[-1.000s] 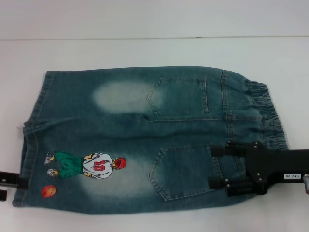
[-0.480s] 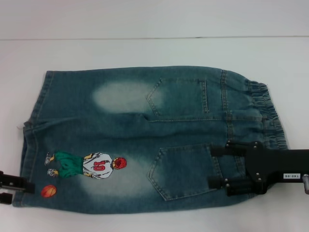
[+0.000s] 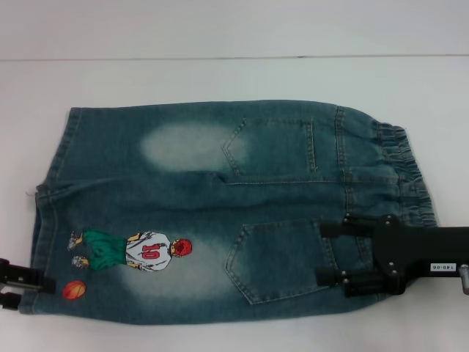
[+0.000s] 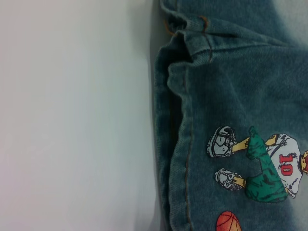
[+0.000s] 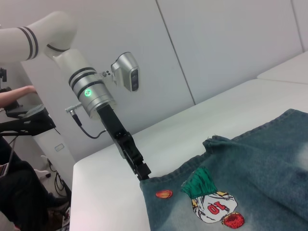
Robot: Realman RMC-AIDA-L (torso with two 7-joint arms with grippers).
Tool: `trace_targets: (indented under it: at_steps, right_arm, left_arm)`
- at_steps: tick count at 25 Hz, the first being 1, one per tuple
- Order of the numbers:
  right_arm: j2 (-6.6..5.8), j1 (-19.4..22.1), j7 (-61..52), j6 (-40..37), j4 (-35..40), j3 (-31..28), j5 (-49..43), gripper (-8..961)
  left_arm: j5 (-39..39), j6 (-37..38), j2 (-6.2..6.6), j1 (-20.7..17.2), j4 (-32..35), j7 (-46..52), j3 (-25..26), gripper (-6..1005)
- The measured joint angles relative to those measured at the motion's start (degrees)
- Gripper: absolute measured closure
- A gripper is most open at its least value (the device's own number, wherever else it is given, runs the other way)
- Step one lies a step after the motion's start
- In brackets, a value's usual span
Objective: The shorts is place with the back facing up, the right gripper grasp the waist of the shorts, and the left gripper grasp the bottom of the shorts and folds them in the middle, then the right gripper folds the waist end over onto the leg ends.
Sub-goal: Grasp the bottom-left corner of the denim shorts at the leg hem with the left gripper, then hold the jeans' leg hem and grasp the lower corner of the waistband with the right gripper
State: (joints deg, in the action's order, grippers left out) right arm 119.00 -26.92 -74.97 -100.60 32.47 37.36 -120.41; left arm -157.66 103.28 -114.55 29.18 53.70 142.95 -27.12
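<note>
A: Where are the two grippers, and how do their fingers stand?

B: The right gripper (image 3: 328,253) hovers over the waist end of the shorts (image 3: 220,209), near the worktop's front right corner. Its two black fingers (image 3: 333,229) are spread apart, lying across the lower back pocket (image 3: 282,260). The left gripper (image 3: 38,287) is at the leg hem near the front left corner, touching the corner of the denim. Its fingers look parted around the hem edge, though whether they pinch the cloth I cannot tell.

A: And the shorts themselves?

B: They lie flat on the white worktop (image 3: 234,77), back pockets upward, waist toward the right edge, leg ends toward the left edge. A cartoon basketball player (image 3: 132,251) in a numbered jersey is printed on the front leg, with a small orange basketball (image 3: 74,290) print beside the left gripper. In the right wrist view, the left arm (image 5: 84,86) slopes down to that hem corner.
</note>
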Motion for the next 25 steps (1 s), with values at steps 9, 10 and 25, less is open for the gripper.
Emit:
trace_targets:
  at_steps: [9, 10, 25]
  right_arm:
    - [-0.1, 0.0, 0.0, 0.4, 0.0, 0.0, 0.0, 25]
    - [-0.1, 0.0, 0.0, 0.4, 0.0, 0.0, 0.0, 25]
    - [-0.18, 0.1, 0.1, 1.0, -0.3, -0.2, 0.0, 26]
  left_arm:
    - [0.3, 0.4, -0.43, 0.2, -0.1, 0.1, -0.8, 179]
    - [0.3, 0.4, -0.43, 0.2, -0.1, 0.1, -0.8, 179]
    - [0.6, -1.0, -0.69, 0.6, 0.0, -1.8, -0.7, 491]
